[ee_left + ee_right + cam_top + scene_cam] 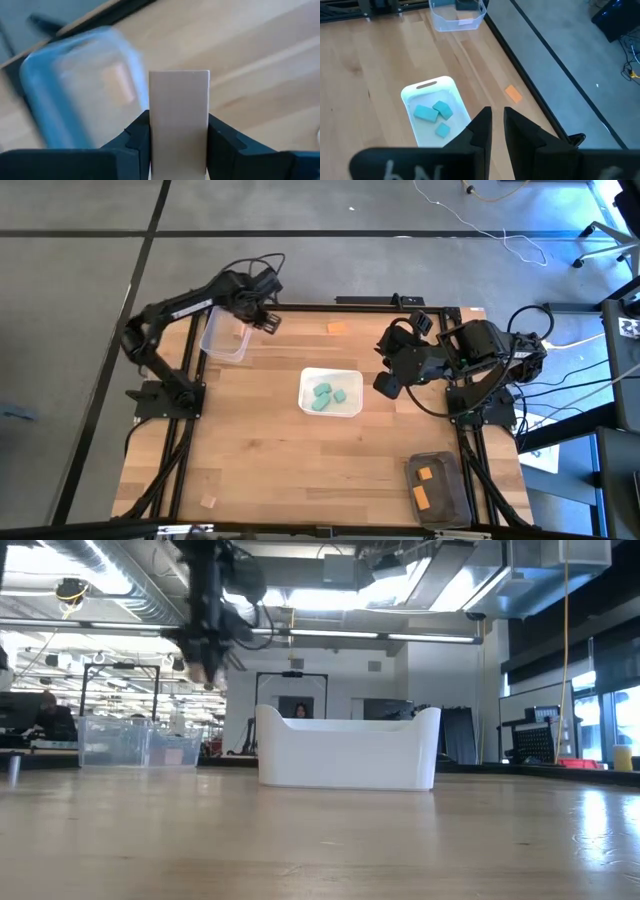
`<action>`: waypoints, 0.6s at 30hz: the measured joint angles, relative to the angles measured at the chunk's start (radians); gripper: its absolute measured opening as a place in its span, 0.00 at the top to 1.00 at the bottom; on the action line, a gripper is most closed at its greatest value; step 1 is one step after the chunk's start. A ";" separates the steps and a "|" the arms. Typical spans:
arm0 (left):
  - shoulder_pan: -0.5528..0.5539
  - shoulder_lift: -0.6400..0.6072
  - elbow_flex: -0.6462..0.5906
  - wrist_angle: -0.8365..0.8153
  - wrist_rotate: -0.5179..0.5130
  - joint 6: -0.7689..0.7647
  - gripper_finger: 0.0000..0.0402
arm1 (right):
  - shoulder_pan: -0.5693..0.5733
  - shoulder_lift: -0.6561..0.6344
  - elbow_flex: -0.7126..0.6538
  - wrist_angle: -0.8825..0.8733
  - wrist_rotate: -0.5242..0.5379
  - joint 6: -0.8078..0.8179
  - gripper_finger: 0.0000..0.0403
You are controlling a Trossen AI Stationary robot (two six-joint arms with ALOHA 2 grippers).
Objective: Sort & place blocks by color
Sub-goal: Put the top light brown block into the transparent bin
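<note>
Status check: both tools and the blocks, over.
Left tool shut on pale wood block, above the clear tub. Right tool empty, nearly closed, waiting right of white tray. Orange block loose. Nothing blocking.

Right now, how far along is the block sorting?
Done: three teal blocks lie in the white tray, and two orange blocks in the dark tray.

In hand: the left gripper holds a pale wood block by the clear tub.

Left: an orange block and a wood block on the table. The right gripper waits, shut.
</note>
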 joint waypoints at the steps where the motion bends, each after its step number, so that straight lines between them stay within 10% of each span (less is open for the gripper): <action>1: -0.009 -0.021 0.000 -0.042 -0.017 -0.019 0.70 | 0.000 0.000 0.000 0.000 0.000 0.000 0.87; 9: -0.056 -0.109 -0.014 -0.261 -0.164 -0.148 0.70 | -0.014 0.000 0.000 0.000 0.079 0.065 0.87; 18: 0.023 -0.169 -0.274 -0.150 -0.164 -0.165 0.70 | -0.052 0.001 -0.065 0.002 0.071 0.058 0.87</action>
